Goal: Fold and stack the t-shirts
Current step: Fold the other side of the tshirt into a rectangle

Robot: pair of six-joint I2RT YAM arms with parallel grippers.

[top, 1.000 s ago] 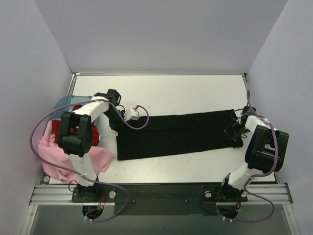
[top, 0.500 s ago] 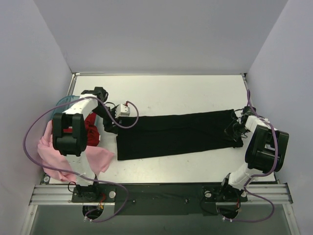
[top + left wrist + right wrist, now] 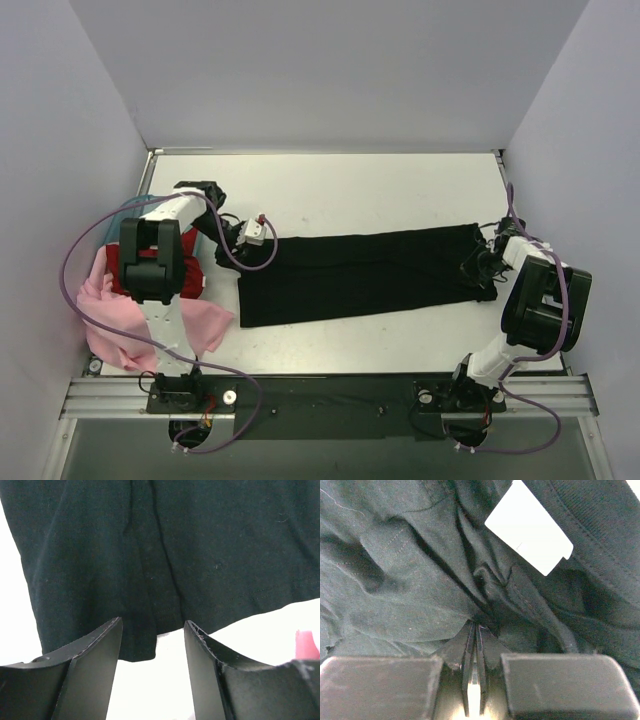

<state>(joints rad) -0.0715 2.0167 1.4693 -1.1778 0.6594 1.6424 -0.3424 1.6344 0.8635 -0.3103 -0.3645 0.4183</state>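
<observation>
- Overhead view of a white surface (image 3: pixel 350 190) with grey walls on three sides and two robot arms mounted at its near edge.
- A black t-shirt (image 3: pixel 360 275) lies flat across the middle of the surface, folded into a long band running left to right and rising slightly toward the right.
- The left gripper (image 3: pixel 228 245) is at the band's left end. In its wrist view, the left gripper (image 3: pixel 152 625) has its jaws wide apart and gripping nothing. The hem of the black t-shirt (image 3: pixel 175 545) and bare surface show in the gap between them.
- The right gripper (image 3: pixel 480 265) is at the band's right end. In its wrist view, the right gripper (image 3: pixel 474 630) has its jaws pressed nearly together on a bunched fold of the black t-shirt (image 3: pixel 395 570).
- A white label (image 3: pixel 529 527) shows among the wrinkled cloth just beyond the right jaws.
- At the far left, a red t-shirt (image 3: pixel 192 280) lies crumpled on a pale pink t-shirt (image 3: pixel 120 325). The left arm partly hides both, and the pink one spreads toward the near-left corner.
</observation>
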